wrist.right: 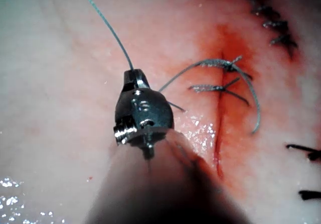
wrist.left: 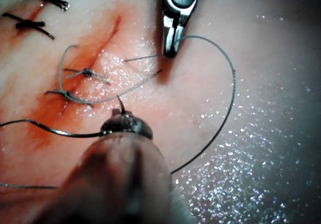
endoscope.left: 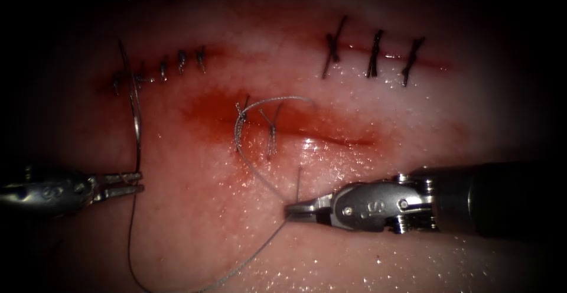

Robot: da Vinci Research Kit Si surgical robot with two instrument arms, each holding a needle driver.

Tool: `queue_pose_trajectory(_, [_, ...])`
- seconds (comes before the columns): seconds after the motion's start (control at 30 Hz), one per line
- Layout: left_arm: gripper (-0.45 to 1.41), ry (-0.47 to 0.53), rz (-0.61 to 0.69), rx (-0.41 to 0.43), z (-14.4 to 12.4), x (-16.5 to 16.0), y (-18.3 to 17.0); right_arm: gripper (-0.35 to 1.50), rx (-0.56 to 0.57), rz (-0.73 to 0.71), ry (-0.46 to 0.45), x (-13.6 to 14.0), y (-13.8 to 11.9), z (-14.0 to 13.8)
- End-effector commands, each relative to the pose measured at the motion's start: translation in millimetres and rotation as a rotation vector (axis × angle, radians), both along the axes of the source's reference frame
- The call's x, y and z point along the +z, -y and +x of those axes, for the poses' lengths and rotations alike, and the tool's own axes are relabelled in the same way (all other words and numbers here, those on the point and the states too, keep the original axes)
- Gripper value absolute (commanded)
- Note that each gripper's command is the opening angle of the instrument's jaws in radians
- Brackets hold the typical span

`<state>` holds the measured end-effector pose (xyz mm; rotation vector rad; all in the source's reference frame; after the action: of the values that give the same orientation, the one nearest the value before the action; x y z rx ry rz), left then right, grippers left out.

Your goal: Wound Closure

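So the left tool (endoscope.left: 133, 184) sits low on the left of the tissue (endoscope.left: 195, 210), fingers clamped on the needle (endoscope.left: 134, 113) near one end of its curve. The needle rises from the fingers as a thin arc up toward the old row of dark stitches (endoscope.left: 171, 65) at the upper left, and it looks free of the tissue, though I can't tell whether its far tip touches anything.

The right tool (endoscope.left: 293, 209) comes in from the right, below the cut (endoscope.left: 313, 133). Its fingers are pinched together on the thread (endoscope.left: 260, 175), with a short tail sticking straight up just beside the tips. The left wrist view shows the same grip: the right tool (wrist.left: 170, 50) closed on the thread (wrist.left: 220, 58), which swings out in a wide loop.

From the right tool's fingers, one strand runs up to two stitches (endoscope.left: 257, 124) across the left part of the cut and arcs over them. Another strand trails down and round toward the left tool.

Red fluid (endoscope.left: 212, 113) stains the tissue around the cut. A second row of three dark stitches (endoscope.left: 372, 54) sits at the upper right.
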<state>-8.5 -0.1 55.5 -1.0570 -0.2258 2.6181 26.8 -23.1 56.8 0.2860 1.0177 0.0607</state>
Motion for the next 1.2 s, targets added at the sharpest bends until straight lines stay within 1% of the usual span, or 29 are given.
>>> queue_pose_trajectory(0.03, [-0.45, 0.000, 0.003, 0.001, -0.5, 0.6, 0.6, -0.35, -0.016, 0.013, -0.017, -1.7, 1.7, 1.5])
queue_pose_trajectory(0.13, [-0.45, -0.001, 0.003, 0.000, -0.5, 0.6, 0.6, -0.35, -0.033, 0.026, -0.031, -4.4, 2.7, 2.7])
queue_pose_trajectory(0.23, [-0.45, -0.002, 0.003, 0.000, -0.5, 0.6, 0.7, -0.35, -0.054, 0.034, -0.034, -6.0, 3.8, 3.9])
queue_pose_trajectory(0.27, [-0.45, -0.002, 0.003, -0.001, -0.5, 0.5, 0.7, -0.35, -0.072, 0.037, -0.034, -6.6, 4.5, 4.6])
queue_pose_trajectory(0.33, [-0.45, -0.002, 0.003, -0.001, -0.5, 0.5, 0.7, -0.35, -0.085, 0.042, -0.038, -6.8, 4.8, 4.8])
queue_pose_trajectory(0.4, [-0.45, -0.003, 0.003, -0.001, -0.5, 0.5, 0.7, -0.35, -0.114, 0.080, -0.054, -7.6, 5.7, 5.4])
queue_pose_trajectory(0.47, [-0.45, -0.003, 0.003, -0.001, -0.5, 0.5, 0.7, -0.35, -0.118, 0.091, -0.058, -7.8, 5.9, 5.5])
queue_pose_trajectory(0.6, [-0.45, -0.003, 0.003, -0.001, -0.5, 0.5, 0.7, -0.35, -0.134, 0.146, -0.094, -8.6, 6.7, 5.9])
queue_pose_trajectory(0.9, [-0.45, -0.004, 0.003, -0.001, -0.4, 0.5, 0.7, -0.35, -0.175, 0.195, -0.124, -8.9, 7.9, 7.1])
queue_pose_trajectory(1.03, [-0.45, -0.004, 0.004, -0.002, -0.4, 0.5, 0.7, -0.35, -0.159, 0.178, -0.115, -9.1, 7.4, 7.6])
queue_pose_trajectory(1.07, [-0.45, -0.002, 0.005, -0.001, -0.4, 0.5, 0.7, -0.21, -0.145, 0.172, -0.106, -9.0, 7.1, 7.7])
queue_pose_trajectory(1.1, [-0.45, -0.002, 0.005, -0.001, -0.4, 0.4, 0.7, 0.31, -0.128, 0.150, -0.096, -8.9, 6.8, 7.6])
queue_pose_trajectory(1.13, [-0.45, -0.002, 0.005, -0.001, -0.4, 0.4, 0.7, 0.63, -0.106, 0.132, -0.081, -8.7, 6.3, 7.5])
queue_pose_trajectory(1.17, [-0.45, -0.002, 0.005, -0.001, -0.4, 0.4, 0.7, 0.86, -0.086, 0.124, -0.071, -8.5, 5.9, 7.4])
queue_pose_trajectory(1.2, [-0.45, -0.003, 0.005, -0.001, -0.4, 0.5, 0.7, 1.11, -0.050, 0.099, -0.058, -8.2, 5.0, 6.7])
